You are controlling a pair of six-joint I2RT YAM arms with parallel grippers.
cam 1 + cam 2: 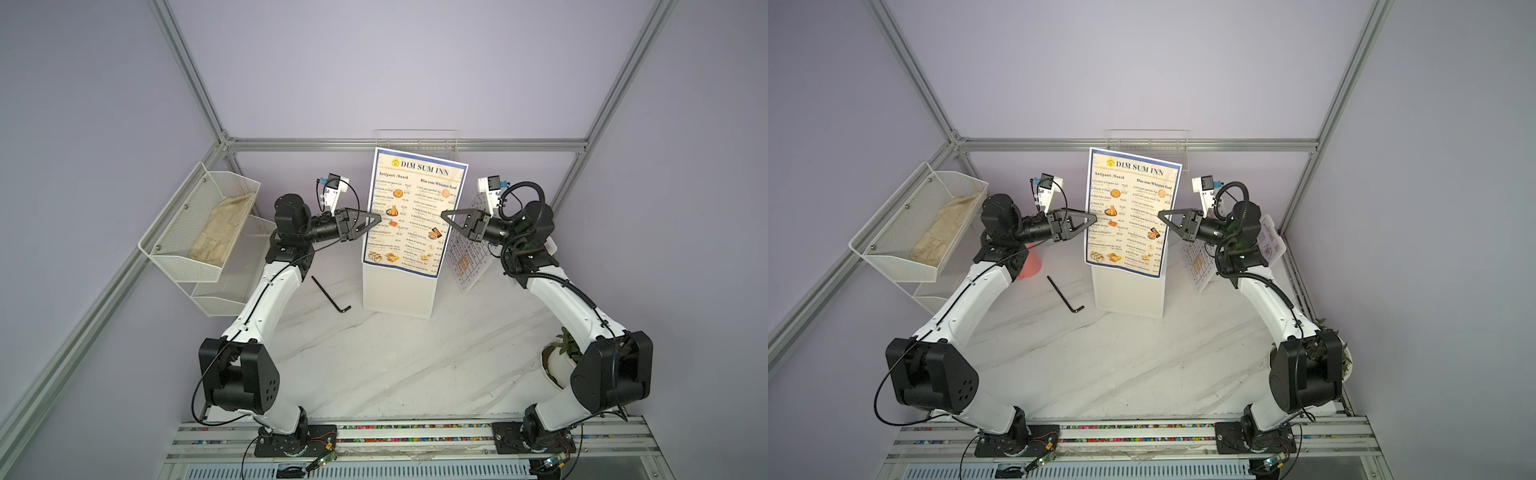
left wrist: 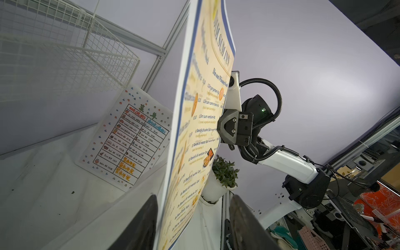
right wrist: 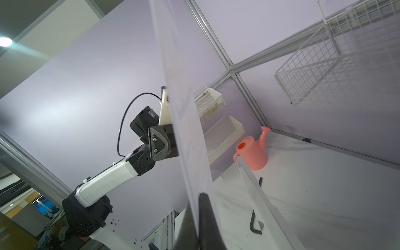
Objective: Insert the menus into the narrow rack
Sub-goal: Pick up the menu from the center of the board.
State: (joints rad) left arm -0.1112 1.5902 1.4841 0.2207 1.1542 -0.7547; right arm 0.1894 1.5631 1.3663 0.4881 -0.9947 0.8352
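We find the right gripper [image 1: 444, 215] clamped on the DIM SUM INN menu [image 1: 415, 195], upright over the white box [image 1: 399, 295]. The left gripper [image 1: 377, 219] straddles its edge, jaws apart. The dotted sheet [image 1: 467, 266] leans beside the box. We judge the wire rack [image 1: 415, 139] behind the box unfilled.

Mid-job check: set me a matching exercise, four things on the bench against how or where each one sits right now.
Things:
1. DIM SUM INN menu
2. dotted sheet
3. hex key
4. watering can

States:
A. lying flat on the table
B. pink, standing near the wire shelves
C. upright, pinched at its edge by the right pincer
D. leaning, beside the right arm

Pairs: 1-C; 2-D; 3-A; 4-B
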